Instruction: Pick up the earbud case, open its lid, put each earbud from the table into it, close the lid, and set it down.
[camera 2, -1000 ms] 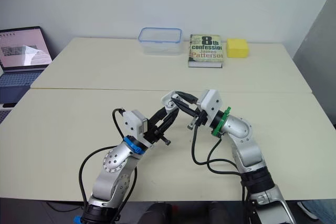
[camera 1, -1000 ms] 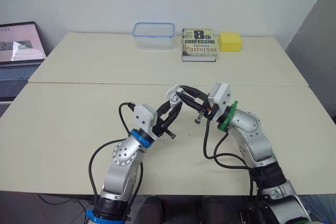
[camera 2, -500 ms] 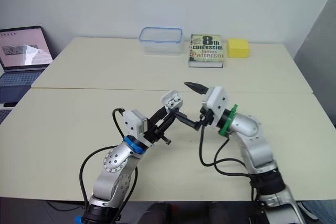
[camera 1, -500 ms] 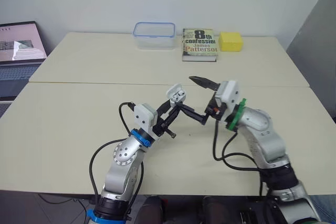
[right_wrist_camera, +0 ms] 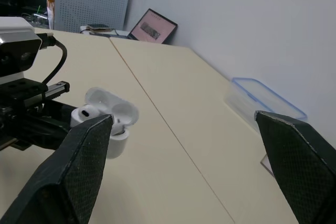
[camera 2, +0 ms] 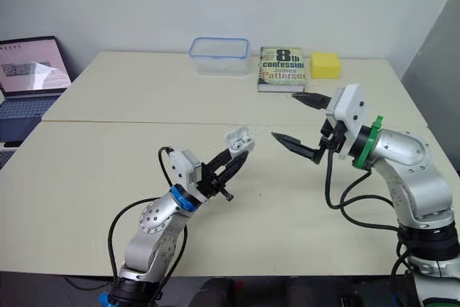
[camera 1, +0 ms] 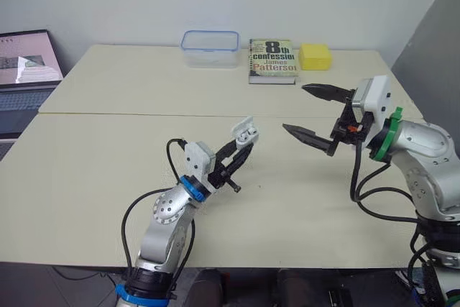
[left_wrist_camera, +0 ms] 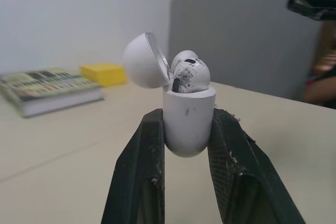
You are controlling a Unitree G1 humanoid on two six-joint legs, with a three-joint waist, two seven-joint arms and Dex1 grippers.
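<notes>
My left gripper [camera 1: 243, 143] is shut on a white earbud case [camera 1: 245, 133] and holds it above the near table. In the left wrist view the case [left_wrist_camera: 189, 119] sits upright between the two black fingers [left_wrist_camera: 143, 161], its lid [left_wrist_camera: 144, 60] tipped back open and a white earbud [left_wrist_camera: 190, 72] seated in the top. My right gripper [camera 1: 296, 108] hangs open and empty, well to the right of the case and apart from it. The right wrist view shows the open case [right_wrist_camera: 107, 116] a good way off beyond its wide-spread fingers [right_wrist_camera: 79, 171].
Along the far edge of the back table stand a clear box with a blue rim [camera 1: 210, 48], a book [camera 1: 272, 60] and a yellow sponge [camera 1: 315, 56]. A laptop [camera 1: 25, 62] sits off to the left. A seam [camera 1: 144, 113] runs between the two tables.
My right gripper opened wide at the case, then drew back up and to the right, away from it. The left gripper kept its hold on the open case and barely moved.
</notes>
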